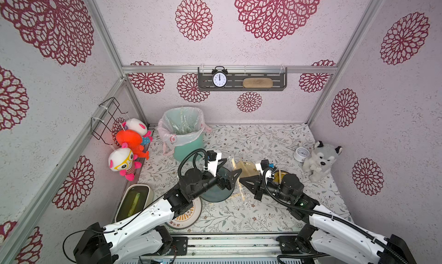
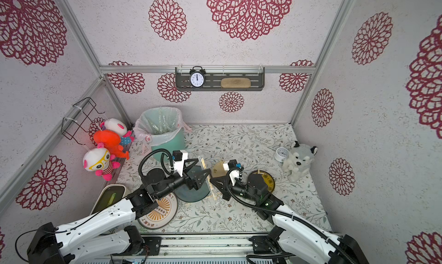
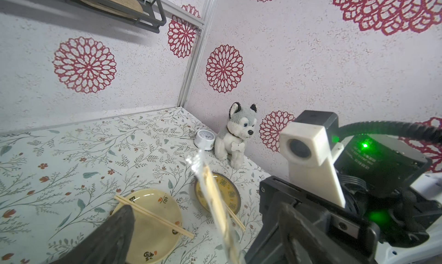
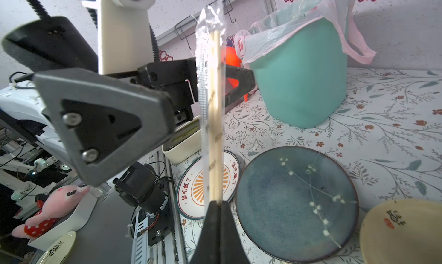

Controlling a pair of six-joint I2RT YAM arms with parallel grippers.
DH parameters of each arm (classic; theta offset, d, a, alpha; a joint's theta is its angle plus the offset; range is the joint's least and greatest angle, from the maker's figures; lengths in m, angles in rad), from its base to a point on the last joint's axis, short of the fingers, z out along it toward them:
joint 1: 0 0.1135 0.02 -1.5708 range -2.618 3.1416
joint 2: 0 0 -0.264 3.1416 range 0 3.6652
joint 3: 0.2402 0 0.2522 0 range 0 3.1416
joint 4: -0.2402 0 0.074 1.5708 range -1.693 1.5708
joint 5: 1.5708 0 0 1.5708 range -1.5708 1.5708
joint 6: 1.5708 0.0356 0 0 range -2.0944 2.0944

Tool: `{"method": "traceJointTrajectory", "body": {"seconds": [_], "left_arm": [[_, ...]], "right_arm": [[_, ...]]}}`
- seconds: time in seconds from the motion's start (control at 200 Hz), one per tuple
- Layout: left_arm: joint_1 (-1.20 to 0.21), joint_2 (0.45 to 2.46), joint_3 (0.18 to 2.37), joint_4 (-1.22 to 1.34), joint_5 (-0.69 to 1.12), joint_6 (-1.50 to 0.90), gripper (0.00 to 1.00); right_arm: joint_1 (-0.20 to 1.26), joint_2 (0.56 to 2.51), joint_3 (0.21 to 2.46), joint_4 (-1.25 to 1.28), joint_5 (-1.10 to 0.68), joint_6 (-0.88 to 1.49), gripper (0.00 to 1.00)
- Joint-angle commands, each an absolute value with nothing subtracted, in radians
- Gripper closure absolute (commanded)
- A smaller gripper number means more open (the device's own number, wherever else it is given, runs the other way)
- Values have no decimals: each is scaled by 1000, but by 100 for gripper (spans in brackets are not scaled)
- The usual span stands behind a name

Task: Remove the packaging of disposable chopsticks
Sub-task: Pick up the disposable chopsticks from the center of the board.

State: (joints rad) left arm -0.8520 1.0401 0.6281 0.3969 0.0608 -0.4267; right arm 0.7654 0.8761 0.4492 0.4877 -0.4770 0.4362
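Right gripper, arm extended well above the table just beside the blue plate, is clamped on one end of the disposable chopsticks, which are sealed inside the packaging. Left gripper, over that plate, has its jaws apart astride the packaging.

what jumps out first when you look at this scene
A pair of pale wooden chopsticks in a clear plastic sleeve is pinched in the shut right gripper at mid-table, with the left gripper open on either side of it. At the back left stands a teal bin with a pink-white liner, and bright plush toys hang on the left wall.
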Motion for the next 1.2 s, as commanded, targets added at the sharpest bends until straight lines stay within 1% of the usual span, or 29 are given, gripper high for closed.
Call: {"method": "traceJointTrajectory", "body": {"seconds": [0.0, 0.015, 0.035, 0.075, 0.125, 0.28, 0.365, 0.48, 0.52, 0.676, 0.706, 0.721, 0.726, 0.746, 0.751, 0.756, 0.761, 0.771, 0.786, 0.806, 0.821, 0.861, 0.951, 0.986, 1.106, 1.196], "left_arm": [[-844, 1035, 605, 518, 130, -413, 40], [-844, 1034, 605, 525, 141, -415, 46], [-844, 1034, 605, 532, 151, -416, 52], [-844, 1032, 607, 535, 159, -421, 54], [-843, 1028, 608, 535, 170, -423, 63], [-844, 1042, 590, 596, 212, -429, 64], [-843, 1054, 586, 627, 226, -438, 72], [-843, 1051, 609, 589, 234, -436, 89], [-843, 1047, 612, 587, 232, -437, 100], [-840, 1016, 612, 577, 266, -423, 100], [-837, 1008, 613, 572, 271, -420, 100], [-833, 1003, 612, 570, 277, -421, 100], [-832, 1001, 612, 570, 278, -422, 100], [-827, 996, 612, 569, 286, -424, 100], [-826, 995, 612, 568, 286, -424, 100], [-824, 994, 613, 567, 289, -425, 100], [-822, 992, 613, 566, 293, -426, 100], [-818, 991, 613, 563, 299, -427, 100], [-813, 986, 615, 562, 308, -429, 100], [-804, 980, 616, 560, 326, -433, 100], [-796, 977, 617, 559, 339, -436, 100], [-772, 967, 617, 564, 384, -446, 100], [-716, 964, 627, 589, 518, -477, 100], [-703, 969, 637, 593, 576, -486, 100], [-692, 987, 676, 599, 681, -479, 100], [-685, 996, 707, 574, 698, -470, 100]], "right_arm": [[778, 874, 464, 586, -531, 416, 100], [779, 874, 465, 587, -529, 416, 100], [780, 874, 465, 589, -530, 416, 100], [782, 872, 465, 588, -528, 415, 100], [782, 871, 464, 586, -524, 413, 100], [783, 887, 465, 582, -526, 410, 100], [784, 897, 460, 590, -526, 413, 100], [785, 909, 463, 597, -526, 413, 100], [786, 913, 462, 605, -529, 415, 100], [788, 924, 462, 627, -550, 414, 100], [788, 923, 462, 629, -558, 411, 87], [788, 923, 462, 629, -562, 406, 78], [788, 922, 462, 629, -563, 405, 77], [788, 921, 463, 627, -568, 398, 61], [787, 920, 463, 626, -568, 397, 59], [787, 919, 464, 623, -570, 396, 54], [788, 919, 465, 621, -570, 393, 52], [788, 919, 466, 616, -572, 390, 44], [786, 918, 468, 607, -572, 384, 35], [787, 916, 470, 596, -572, 375, 27], [787, 914, 472, 587, -572, 367, 23], [788, 907, 476, 565, -578, 344, 19], [788, 890, 468, 563, -602, 298, 19], [787, 885, 463, 569, -617, 274, 21], [787, 895, 471, 586, -673, 228, 28], [786, 933, 486, 602, -710, 220, 28]]}}
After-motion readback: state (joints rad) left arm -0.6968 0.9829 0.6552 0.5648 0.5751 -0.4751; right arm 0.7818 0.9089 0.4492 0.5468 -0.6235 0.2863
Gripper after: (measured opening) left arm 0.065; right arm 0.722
